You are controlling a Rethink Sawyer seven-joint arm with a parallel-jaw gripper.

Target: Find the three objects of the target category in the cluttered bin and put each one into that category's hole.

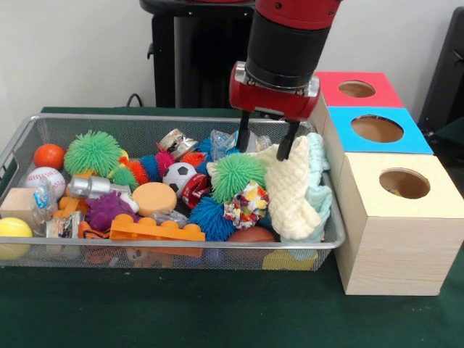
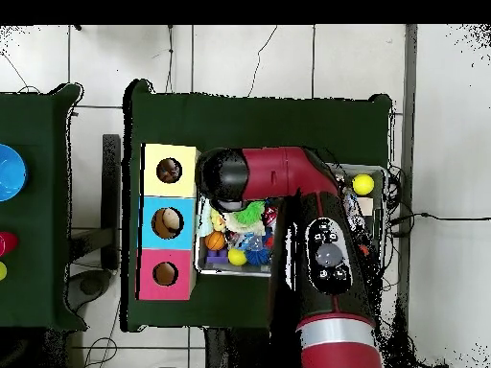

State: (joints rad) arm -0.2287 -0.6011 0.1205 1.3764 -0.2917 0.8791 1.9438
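Front view, red-and-black gripper (image 1: 267, 139) with fingers spread at frame centre, right fingertip above cream knitted cloth (image 1: 288, 190), long axis vertical, in wire mesh bin (image 1: 174, 249).

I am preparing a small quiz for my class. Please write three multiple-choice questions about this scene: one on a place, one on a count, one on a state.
1. Where is the yellow ball?
A. in a box hole
B. at the end of the bin farthest from the boxes
C. on the green cloth

2. How many boxes with a round hole stand beside the bin?
A. two
B. three
C. five

3. How is the hand?
A. open, over the bin
B. shut on a ball
C. away from the table

Answers:
1 B: it lies in the bin's corner.
2 B: red box, blue box, cream box.
3 A: its fingers stand apart, empty, beside the pale cloth.
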